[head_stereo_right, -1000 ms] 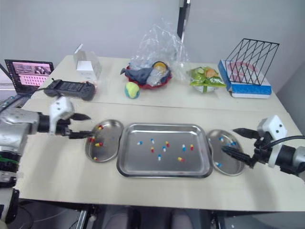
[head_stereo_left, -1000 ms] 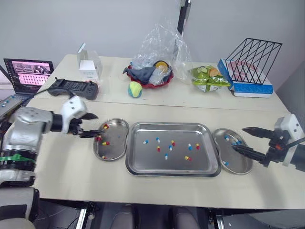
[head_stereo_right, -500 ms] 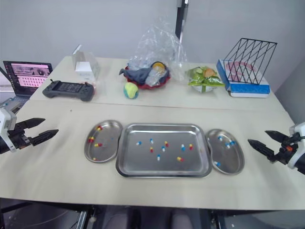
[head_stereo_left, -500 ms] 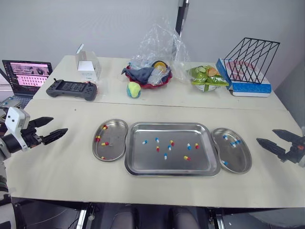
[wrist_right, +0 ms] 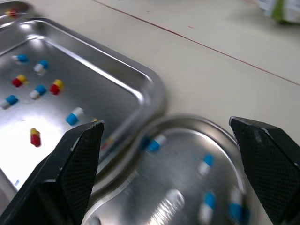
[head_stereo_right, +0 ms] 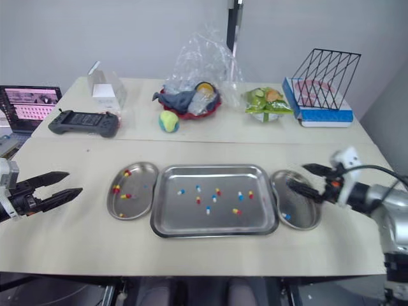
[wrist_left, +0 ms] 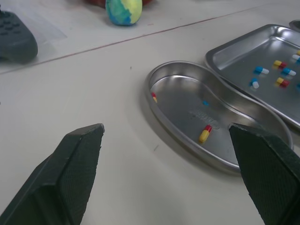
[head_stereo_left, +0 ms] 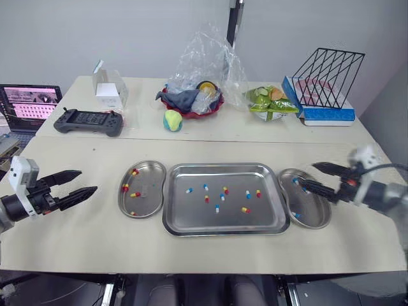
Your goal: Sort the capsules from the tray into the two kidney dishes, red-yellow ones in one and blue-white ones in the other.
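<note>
Swung back in from 3 o'clock, the right gripper (head_stereo_left: 306,175), spread and empty, hangs over the steel kidney dish of blue-white capsules (head_stereo_left: 312,211), the left gripper (head_stereo_left: 89,180) spread at 9 o'clock of the steel kidney dish of red-yellow capsules (head_stereo_left: 150,191); mixed capsules (head_stereo_left: 221,198) in the flat steel tray (head_stereo_left: 223,167) likely need pinching next.

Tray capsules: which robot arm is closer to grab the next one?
Probably the right. The right gripper hangs open over the right kidney dish beside the tray; the left gripper is farther off.
</note>
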Controlling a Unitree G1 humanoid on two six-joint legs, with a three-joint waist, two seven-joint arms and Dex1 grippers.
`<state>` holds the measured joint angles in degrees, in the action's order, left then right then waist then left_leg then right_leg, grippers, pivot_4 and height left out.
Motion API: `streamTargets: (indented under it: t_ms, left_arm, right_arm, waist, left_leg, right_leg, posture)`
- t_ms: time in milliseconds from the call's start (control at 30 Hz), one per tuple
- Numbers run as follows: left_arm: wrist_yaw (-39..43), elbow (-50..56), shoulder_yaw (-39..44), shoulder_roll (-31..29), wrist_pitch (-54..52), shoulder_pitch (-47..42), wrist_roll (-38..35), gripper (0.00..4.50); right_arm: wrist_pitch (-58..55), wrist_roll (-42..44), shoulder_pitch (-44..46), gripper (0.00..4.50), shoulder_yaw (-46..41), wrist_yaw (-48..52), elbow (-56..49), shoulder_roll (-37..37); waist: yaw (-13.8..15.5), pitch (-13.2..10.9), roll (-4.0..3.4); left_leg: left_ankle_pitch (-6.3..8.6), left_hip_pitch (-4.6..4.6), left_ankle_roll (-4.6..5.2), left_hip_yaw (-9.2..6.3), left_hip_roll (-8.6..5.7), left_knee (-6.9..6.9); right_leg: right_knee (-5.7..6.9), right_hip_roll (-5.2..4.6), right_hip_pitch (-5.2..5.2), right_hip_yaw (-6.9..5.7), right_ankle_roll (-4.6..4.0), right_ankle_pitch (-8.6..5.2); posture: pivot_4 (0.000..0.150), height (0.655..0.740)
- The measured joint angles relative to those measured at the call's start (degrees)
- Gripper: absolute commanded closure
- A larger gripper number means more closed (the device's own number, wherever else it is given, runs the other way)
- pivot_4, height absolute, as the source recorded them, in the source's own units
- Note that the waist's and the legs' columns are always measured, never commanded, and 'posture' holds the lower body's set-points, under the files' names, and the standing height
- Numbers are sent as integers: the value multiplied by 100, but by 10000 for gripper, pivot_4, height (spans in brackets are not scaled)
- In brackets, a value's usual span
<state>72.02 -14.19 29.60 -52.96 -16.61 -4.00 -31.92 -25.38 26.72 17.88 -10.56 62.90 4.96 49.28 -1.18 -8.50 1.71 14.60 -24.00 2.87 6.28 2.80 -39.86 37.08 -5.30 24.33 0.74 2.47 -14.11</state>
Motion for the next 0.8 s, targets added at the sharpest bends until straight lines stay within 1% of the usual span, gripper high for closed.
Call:
streamTargets:
  t_ms: [100,167,267,333,500,600,800]
  left_arm:
    - [-212,886,285,178,-198,539,-228,302]
    - [-372,1561,470,351,-377,1063,-361,302]
    - [-667,2597,757,657,-607,1816,-522,302]
    - [-841,3068,951,833,-630,2213,-560,302]
    - [-1211,3586,1153,1170,-716,2835,-598,302]
    - [-1391,3952,1129,1474,-715,3181,-603,302]
    - [-1541,4162,1106,1508,-722,3369,-636,302]
  right_arm:
    - [-80,-191,622,0,847,286,-241,-220]
    - [-165,-280,1182,0,1340,364,-231,-633]
    - [-144,-696,2136,0,2231,447,-11,-1392]
    - [-60,-935,2483,0,2652,477,250,-1818]
    - [215,-1303,2825,0,3084,516,1052,-2533]
    - [528,-1612,3050,0,3341,463,1559,-3067]
    - [764,-2041,3085,0,3652,401,2181,-3513]
  waist:
    - [16,0,0]
    - [9,-1,-1]
    - [-17,-2,0]
    - [28,-1,1]
    - [118,-1,2]
    - [22,0,3]
    - [14,-1,2]
  left_leg:
    - [1,0,0,0,0,3]
    - [1,0,-1,2,-1,4]
    - [0,-1,-4,1,3,6]
    - [0,-1,-6,-1,2,7]
    - [1,-3,-9,0,-7,3]
    - [0,5,-17,1,2,8]
    - [-5,6,-31,-3,4,13]
  right_leg:
    - [-2,0,2,-1,-2,-1]
    - [-1,-3,4,2,-2,-1]
    - [0,0,10,1,-10,1]
    - [-3,-2,8,-10,-13,-1]
    - [-5,-18,3,-25,-17,1]
    - [0,-10,5,-27,-23,5]
    - [3,-7,7,-42,-35,0]
  posture:
    - [1500,7204]
    - [1500,7204]
    - [1500,7204]
    - [1500,7204]
    - [1500,7204]
    - [1500,7204]
    - [1500,7204]
